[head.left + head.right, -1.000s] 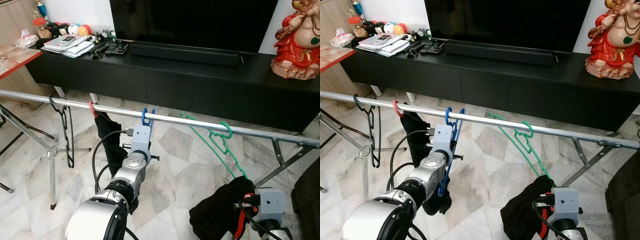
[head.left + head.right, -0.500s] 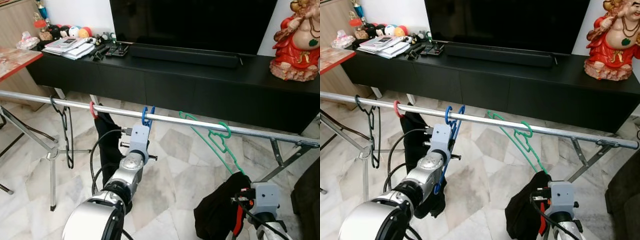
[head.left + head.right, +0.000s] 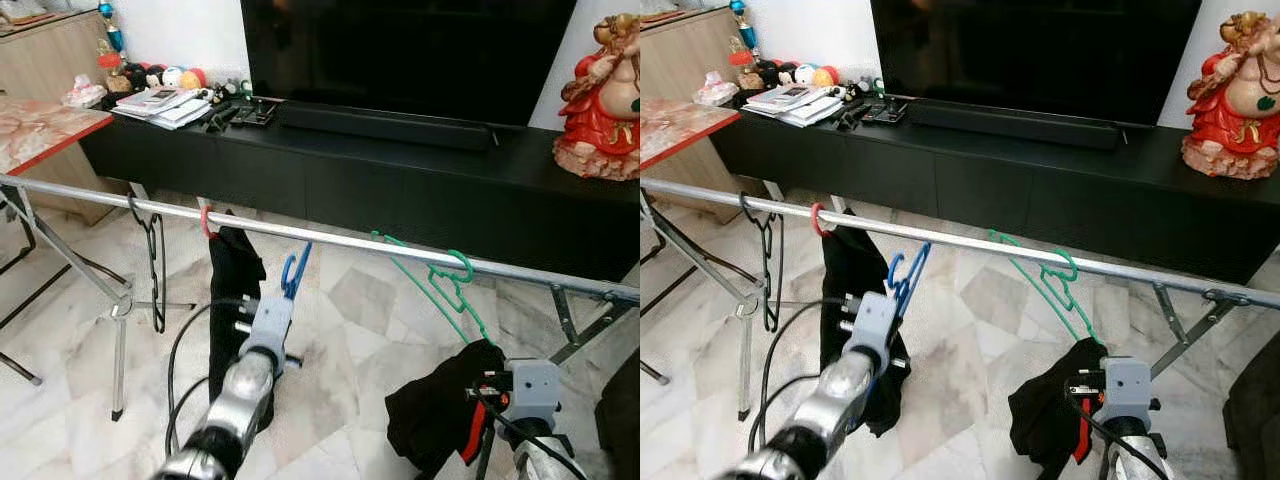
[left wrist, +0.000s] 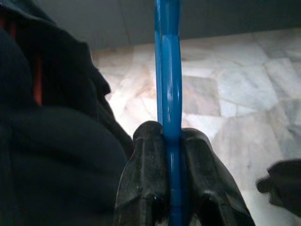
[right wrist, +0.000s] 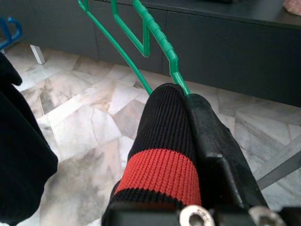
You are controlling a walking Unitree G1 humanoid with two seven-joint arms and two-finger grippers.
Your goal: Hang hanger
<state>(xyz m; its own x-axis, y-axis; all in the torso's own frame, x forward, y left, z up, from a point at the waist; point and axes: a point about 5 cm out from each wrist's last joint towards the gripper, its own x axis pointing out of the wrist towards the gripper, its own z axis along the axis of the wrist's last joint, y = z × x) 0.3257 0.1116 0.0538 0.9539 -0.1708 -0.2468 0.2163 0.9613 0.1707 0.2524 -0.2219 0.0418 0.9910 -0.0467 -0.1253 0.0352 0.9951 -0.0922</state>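
Note:
A blue hanger (image 3: pixel 294 270) is tilted, its hook just under the metal rail (image 3: pixel 380 252); I cannot tell if it touches the rail. My left gripper (image 4: pixel 170 134) is shut on the hanger just below its hook. A green hanger (image 3: pixel 450 285) hangs by its hook on the rail further right. At its lower end sits a black garment with a red band (image 5: pixel 162 155), and my right gripper (image 5: pixel 181 99) is shut on that cloth below the rail.
A black hanger (image 3: pixel 152 262) and a red-hooked hanger carrying a black garment (image 3: pixel 235 290) hang on the rail's left part. Behind stands a low black TV cabinet (image 3: pixel 400 190) with a red statue (image 3: pixel 600 95). The rack's legs (image 3: pixel 115 320) stand on marble floor.
The whole view has shifted, so the camera moved. The blue hanger's hook, earlier looped over the rail, now sits lower and tilted beneath it with my left gripper. The right gripper keeps its hold.

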